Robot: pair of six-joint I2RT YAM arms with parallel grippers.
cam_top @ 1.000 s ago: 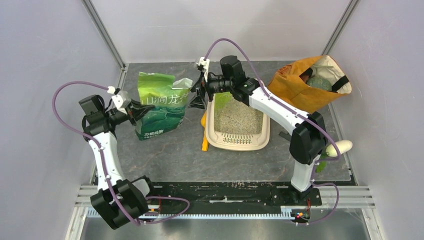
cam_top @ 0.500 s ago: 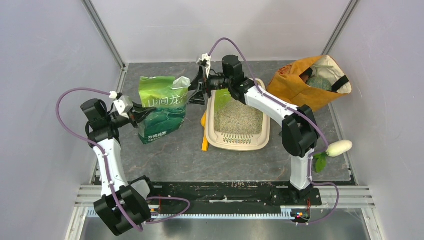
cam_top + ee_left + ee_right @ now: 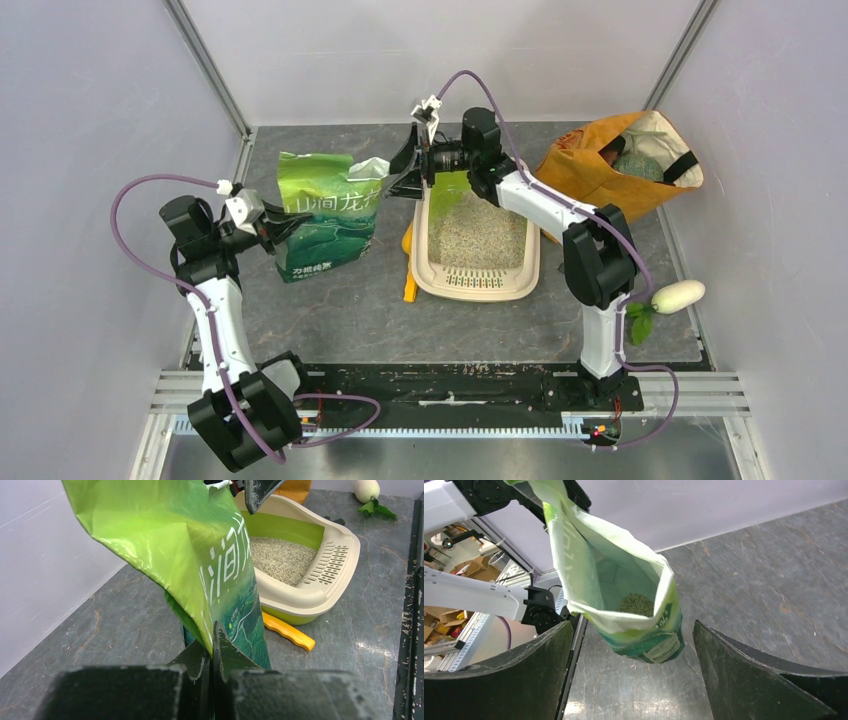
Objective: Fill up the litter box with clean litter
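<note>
Both grippers are at the green bag (image 3: 325,215). The left gripper (image 3: 212,635) is clamped on the bag's side edge, fingers pressed together on the film. The right gripper (image 3: 405,172) stands wide apart beside the bag's open top corner, seemingly not touching it. The litter box (image 3: 478,292) sits just right of the bag, with clean litter (image 3: 478,235) covering its floor.

Grey slate-look table (image 3: 340,310). On it: litter box (image 3: 480,287) at centre, orange handle (image 3: 409,287) just left, green bag (image 3: 320,225) centre-left, orange fabric bag (image 3: 580,175) upper right, white radish (image 3: 678,295) right edge.
</note>
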